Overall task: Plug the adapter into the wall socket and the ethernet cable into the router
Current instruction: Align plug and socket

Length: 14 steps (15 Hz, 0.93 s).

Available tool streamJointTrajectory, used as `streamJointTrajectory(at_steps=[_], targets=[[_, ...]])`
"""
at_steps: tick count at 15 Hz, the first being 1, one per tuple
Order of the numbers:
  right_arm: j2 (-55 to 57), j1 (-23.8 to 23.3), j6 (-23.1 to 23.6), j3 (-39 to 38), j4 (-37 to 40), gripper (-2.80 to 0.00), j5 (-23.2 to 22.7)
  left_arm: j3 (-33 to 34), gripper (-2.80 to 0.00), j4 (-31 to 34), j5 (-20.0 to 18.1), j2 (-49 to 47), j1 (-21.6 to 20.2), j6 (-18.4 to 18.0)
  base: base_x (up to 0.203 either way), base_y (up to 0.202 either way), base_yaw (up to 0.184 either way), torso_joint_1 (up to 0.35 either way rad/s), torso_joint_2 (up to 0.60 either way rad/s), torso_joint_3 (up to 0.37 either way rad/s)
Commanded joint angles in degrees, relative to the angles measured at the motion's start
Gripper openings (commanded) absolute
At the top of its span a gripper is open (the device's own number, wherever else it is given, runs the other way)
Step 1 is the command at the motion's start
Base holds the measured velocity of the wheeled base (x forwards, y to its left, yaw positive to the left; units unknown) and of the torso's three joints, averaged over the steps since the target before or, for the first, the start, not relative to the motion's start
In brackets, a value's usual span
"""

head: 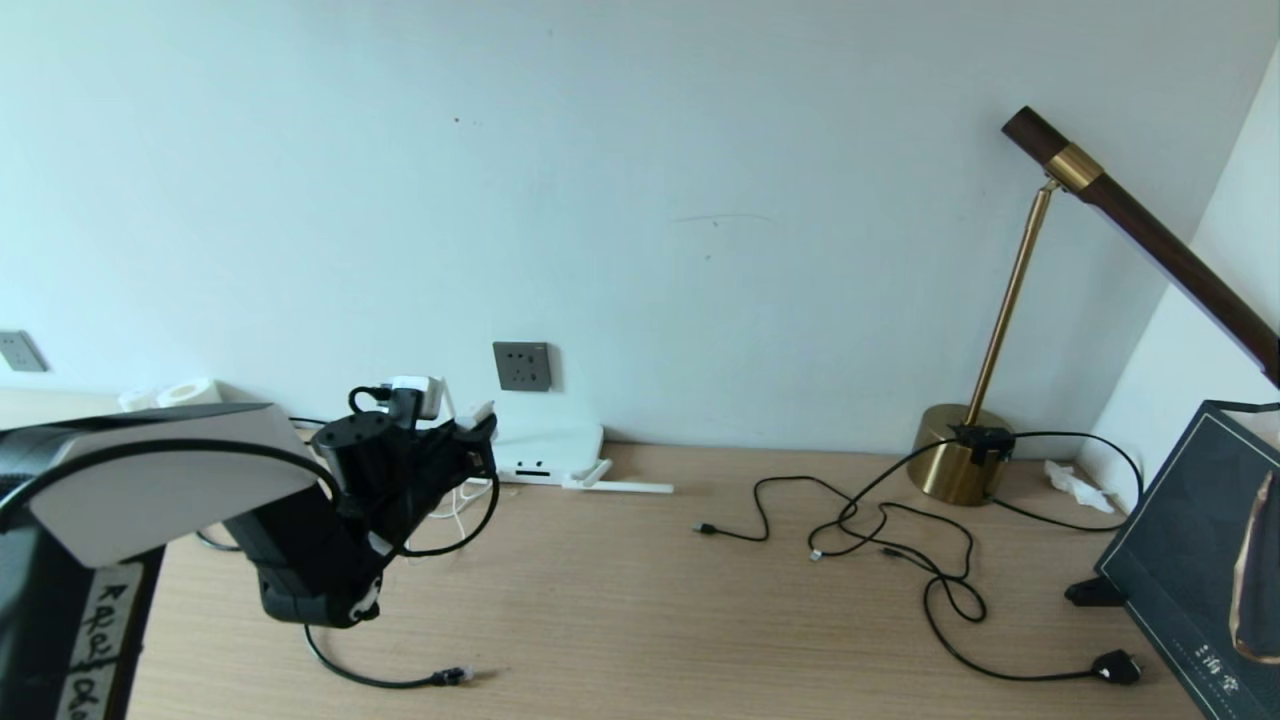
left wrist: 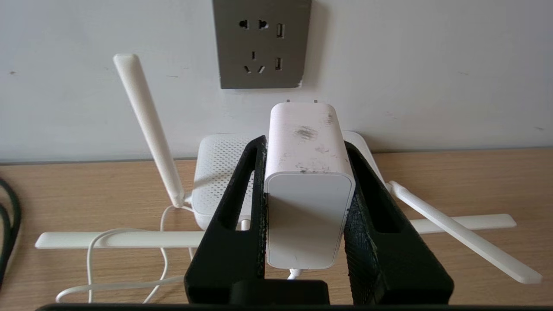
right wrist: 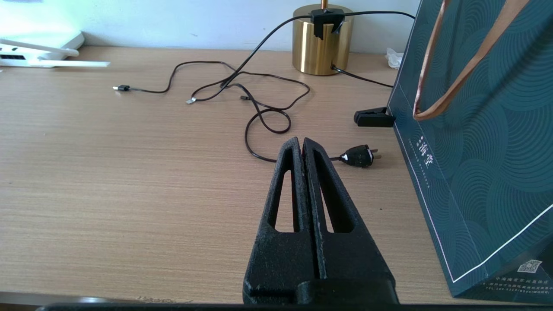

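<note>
My left gripper (left wrist: pixel 303 142) is shut on the white adapter (left wrist: pixel 307 172), both black fingers pressed against its sides. The prongs point at the wall, just below the dark grey wall socket (left wrist: pixel 261 43) and short of it. Its thin white cord (left wrist: pixel 93 255) loops down onto the desk. Under the adapter lies the white router (left wrist: pixel 216 168) with its stick antennas spread out. In the head view the left gripper (head: pixel 428 408) holds the adapter (head: pixel 418 393) left of the wall socket (head: pixel 521 366), above the router (head: pixel 550 455). The ethernet cable (head: pixel 400 682) lies near the desk's front edge. My right gripper (right wrist: pixel 301 140) hovers shut and empty over the desk.
A brass lamp (head: pixel 960 465) stands at the back right with thin black cables (head: pixel 880 530) tangled before it. A black cord ends in a chunky plug (head: pixel 1115 665). A dark green bag (head: pixel 1190 580) stands at the right edge. A paler wall plate (head: pixel 20 350) is far left.
</note>
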<state>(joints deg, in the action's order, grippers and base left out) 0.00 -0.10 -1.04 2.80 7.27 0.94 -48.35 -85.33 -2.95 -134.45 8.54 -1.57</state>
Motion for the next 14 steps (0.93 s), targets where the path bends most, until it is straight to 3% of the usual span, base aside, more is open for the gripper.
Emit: streamJointTrajectory(at_steps=[1,10,14], targets=[[0.0,0.01,-0.01,0.01,0.03,-2.8,0.03,0.08,-2.8,-0.45,-1.71,-0.26,-0.61,-0.14,0.0,0.0,0.0,0.0,0.0,0.0],[0.0,0.01,-0.01,0.01,0.03,-2.8,0.03,-1.36,-2.8,-0.92,-1.05,-0.19,-0.55,-1.94,0.0,0.0,0.0,0.0,0.0,0.0],[0.0,0.01,-0.01,0.01,0.03,-2.8,0.03,-3.56,-2.8,-1.85,1.07,-0.2,-1.2,-1.77,0.0,0.0,0.0,0.0,0.0,0.0]])
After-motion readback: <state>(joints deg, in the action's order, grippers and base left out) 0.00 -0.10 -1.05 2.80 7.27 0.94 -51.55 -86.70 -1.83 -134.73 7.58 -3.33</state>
